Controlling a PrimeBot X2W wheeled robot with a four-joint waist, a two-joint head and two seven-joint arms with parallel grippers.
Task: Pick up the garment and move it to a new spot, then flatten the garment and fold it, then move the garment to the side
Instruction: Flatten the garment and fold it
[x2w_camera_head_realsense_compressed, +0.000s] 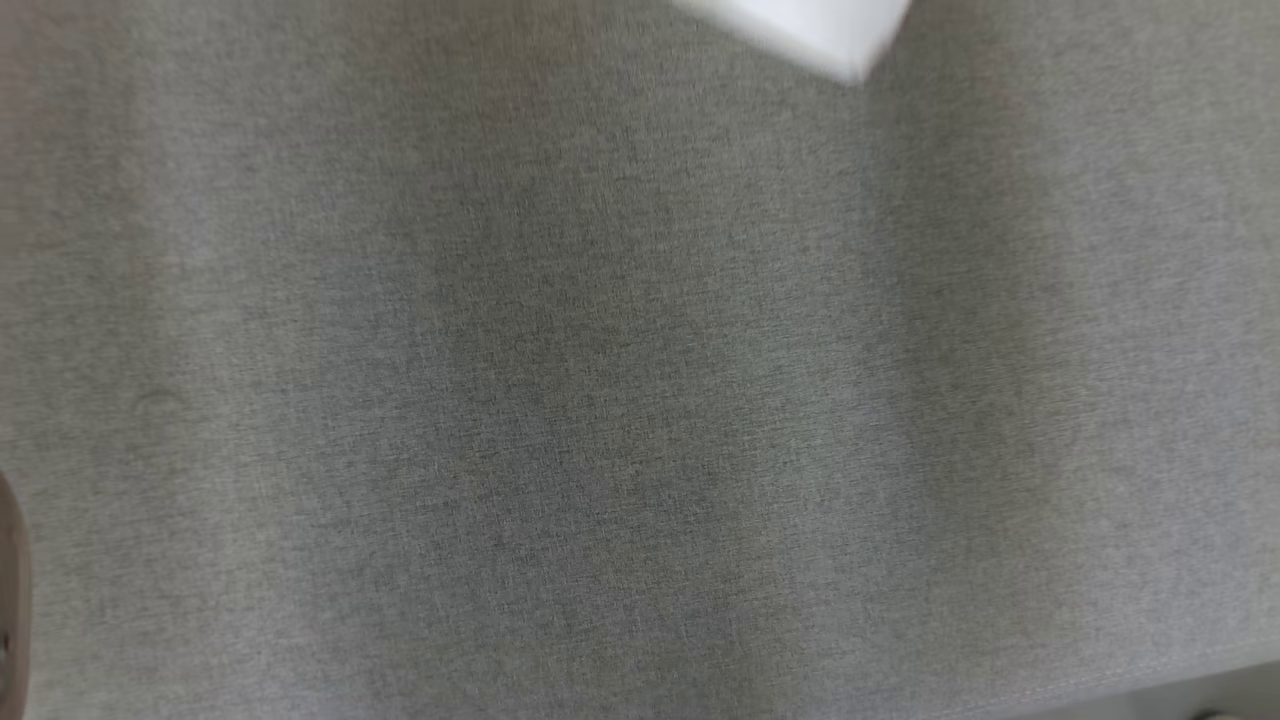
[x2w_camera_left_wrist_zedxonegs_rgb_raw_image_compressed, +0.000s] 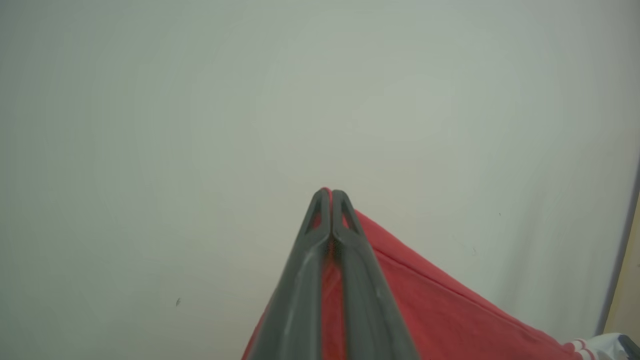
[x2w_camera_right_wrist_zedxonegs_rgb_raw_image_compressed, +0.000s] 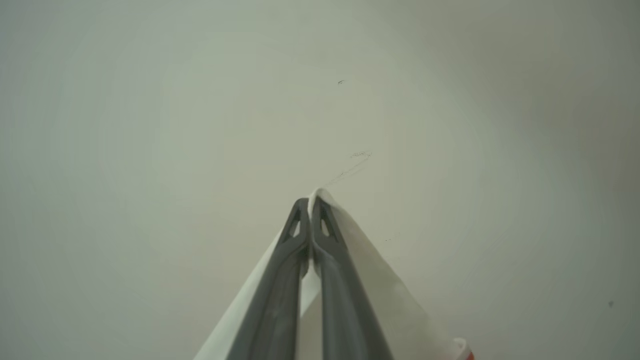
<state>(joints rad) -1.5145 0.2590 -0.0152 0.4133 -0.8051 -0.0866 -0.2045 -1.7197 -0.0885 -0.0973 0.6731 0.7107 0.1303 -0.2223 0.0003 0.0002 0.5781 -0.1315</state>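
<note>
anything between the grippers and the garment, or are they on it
Nothing visible stands between them. The left gripper is shut on the garment at its red part, and the right gripper is shut on its white part.

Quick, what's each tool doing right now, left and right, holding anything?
The left tool is closed on the garment, at a red part.
The right tool is closed on the garment too, at a white part.

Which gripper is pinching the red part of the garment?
The left gripper: it is shut on red cloth, whereas the right gripper is shut on white cloth.
</note>
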